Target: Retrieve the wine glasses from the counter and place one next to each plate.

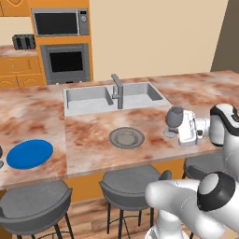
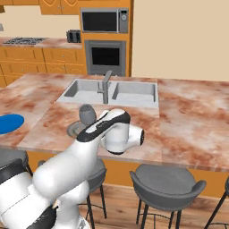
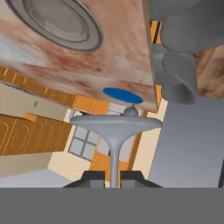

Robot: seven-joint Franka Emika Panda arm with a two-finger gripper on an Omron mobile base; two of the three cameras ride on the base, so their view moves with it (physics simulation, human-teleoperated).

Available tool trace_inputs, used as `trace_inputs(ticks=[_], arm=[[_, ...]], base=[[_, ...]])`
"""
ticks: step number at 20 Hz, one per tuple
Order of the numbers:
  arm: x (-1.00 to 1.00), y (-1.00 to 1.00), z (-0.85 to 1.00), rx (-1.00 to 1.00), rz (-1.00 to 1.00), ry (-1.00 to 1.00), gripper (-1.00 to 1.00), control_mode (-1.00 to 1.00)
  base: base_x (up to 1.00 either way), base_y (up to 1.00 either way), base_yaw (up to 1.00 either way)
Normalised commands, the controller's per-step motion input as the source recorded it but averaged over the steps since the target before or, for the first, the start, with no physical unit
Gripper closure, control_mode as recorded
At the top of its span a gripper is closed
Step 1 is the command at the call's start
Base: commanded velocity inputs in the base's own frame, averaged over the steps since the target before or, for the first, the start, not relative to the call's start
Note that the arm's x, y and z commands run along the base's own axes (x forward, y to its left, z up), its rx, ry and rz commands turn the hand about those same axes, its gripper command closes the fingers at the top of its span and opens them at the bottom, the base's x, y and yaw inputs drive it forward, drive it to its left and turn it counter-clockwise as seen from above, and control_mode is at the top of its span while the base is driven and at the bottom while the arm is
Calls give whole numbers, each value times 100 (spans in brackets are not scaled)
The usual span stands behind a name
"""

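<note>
Dark grey-blue stemmed wine glass (image 1: 175, 119) clamped at its stem by the two-finger gripper (image 3: 113, 178). Foot hangs above the marbled stone counter (image 1: 93, 130) near its front edge, just beside the grey ringed plate (image 1: 126, 137).

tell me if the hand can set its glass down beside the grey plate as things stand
Probably yes. The hand grips a wine glass by the stem, close to the grey plate, and the counter between them looks bare.

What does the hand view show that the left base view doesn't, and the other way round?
Hand view alone: the fingers shut on the glass stem, seen close, its round foot nearly edge-on. Left base view alone: the faucet, oven and microwave. Both: the glass, grey plate, blue plate, counter and a stool.
</note>
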Motion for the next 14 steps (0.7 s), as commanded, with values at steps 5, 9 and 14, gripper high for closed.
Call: trace_inputs(ticks=[5, 9, 14], arm=[[43, 0, -22, -7, 0, 9, 100, -100], [51, 0, -21, -4, 0, 13, 100, -100], [48, 0, -24, -3, 0, 3, 100, -100]], base=[[0, 0, 0], [0, 0, 0], [0, 0, 0]])
